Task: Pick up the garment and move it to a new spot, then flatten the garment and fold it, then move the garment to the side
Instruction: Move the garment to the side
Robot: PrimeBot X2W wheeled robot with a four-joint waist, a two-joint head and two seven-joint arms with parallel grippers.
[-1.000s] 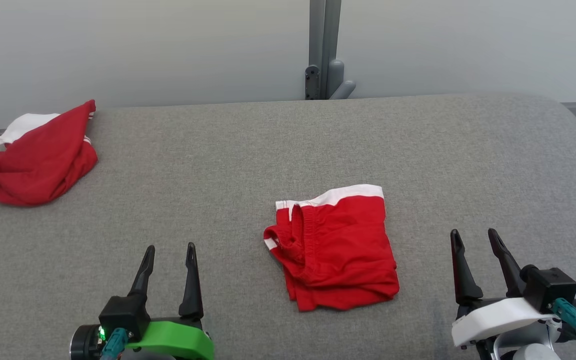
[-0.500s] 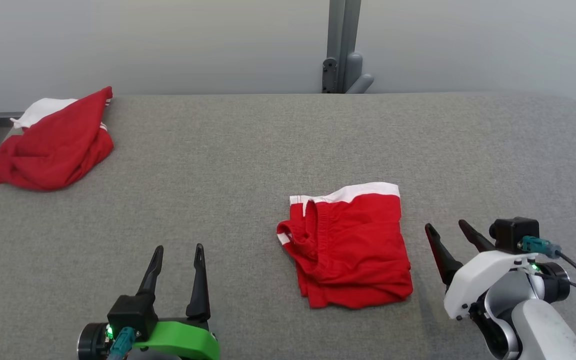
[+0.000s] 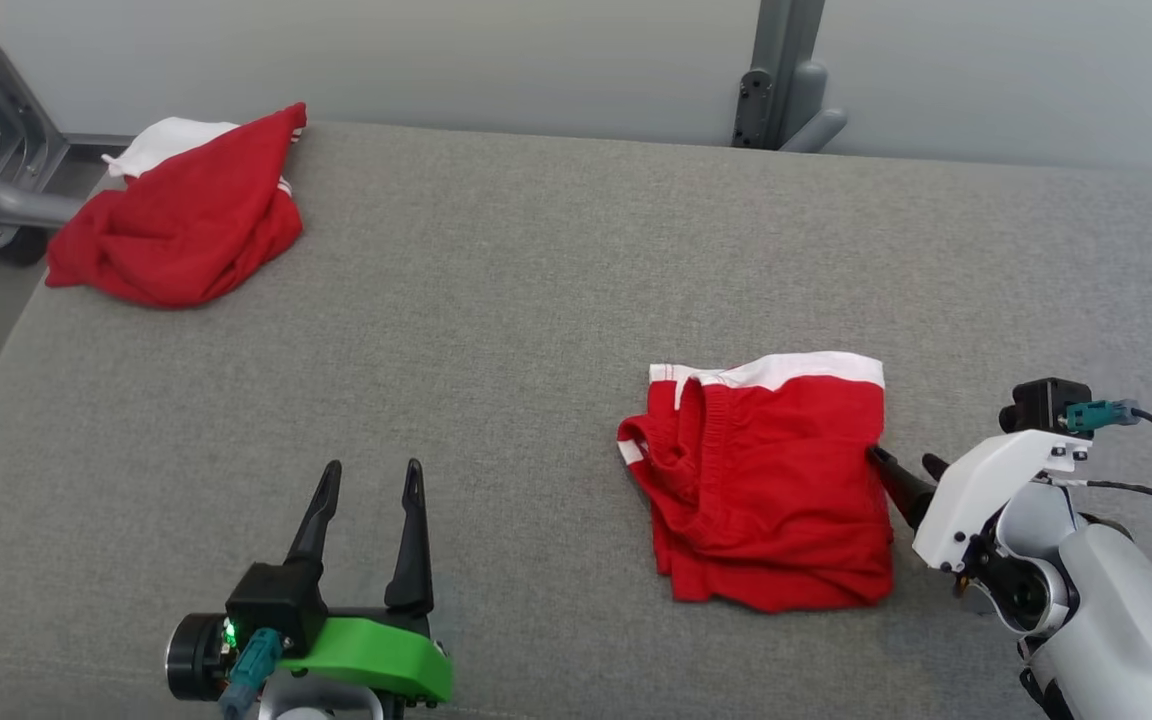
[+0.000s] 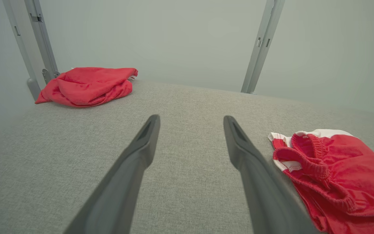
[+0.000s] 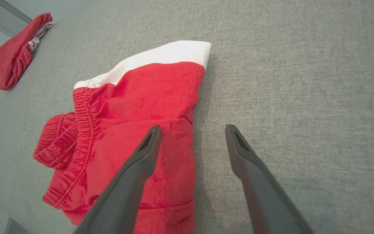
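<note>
Head view: folded red garment (image 3: 771, 480) lies flat on grey table (image 3: 536, 300). Right gripper (image 3: 904, 460), fingers spread, straddles garment's right edge, probably to pinch it for the sideways move. Left gripper (image 3: 373, 466), also spread, hovers well left of garment.

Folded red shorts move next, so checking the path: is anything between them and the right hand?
Nothing visible does. The open right hand is at the right edge of the folded red shorts, one finger over the cloth, the other over bare grey surface.
</note>
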